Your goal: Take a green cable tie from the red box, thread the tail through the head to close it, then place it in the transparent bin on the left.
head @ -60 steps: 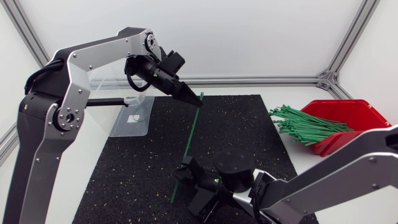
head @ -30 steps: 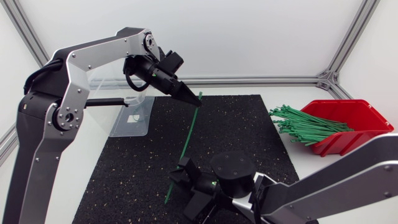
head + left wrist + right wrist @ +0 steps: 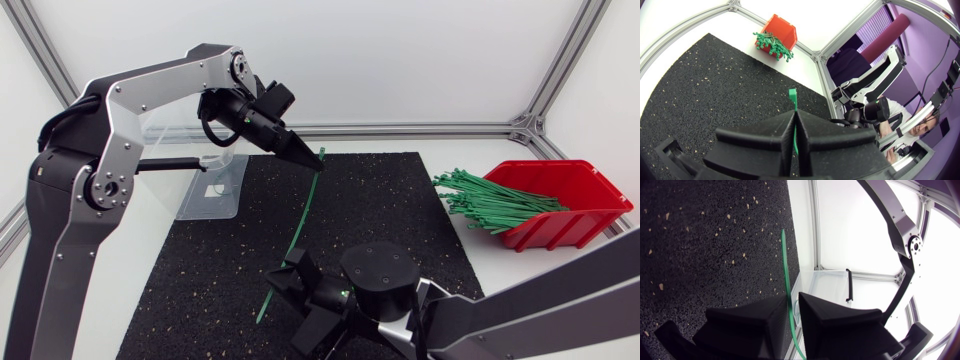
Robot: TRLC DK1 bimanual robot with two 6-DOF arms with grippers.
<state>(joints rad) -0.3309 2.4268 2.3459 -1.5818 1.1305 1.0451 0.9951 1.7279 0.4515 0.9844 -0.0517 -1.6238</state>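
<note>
Our left gripper (image 3: pixel 303 156) pinches the green cable tie (image 3: pixel 305 215) head above far edge of mat (image 3: pixel 200 270) | tie bows down into our right gripper (image 3: pixel 792 298) | whether that one clamps, we cannot tell

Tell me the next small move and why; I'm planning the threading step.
Probably curl the right end effector, shut on the thin green plastic cable tie, up toward the left end effector. The left one pinches the tie's upper end, the tie is barely bowed, and its free lower end lies far from that end.
</note>
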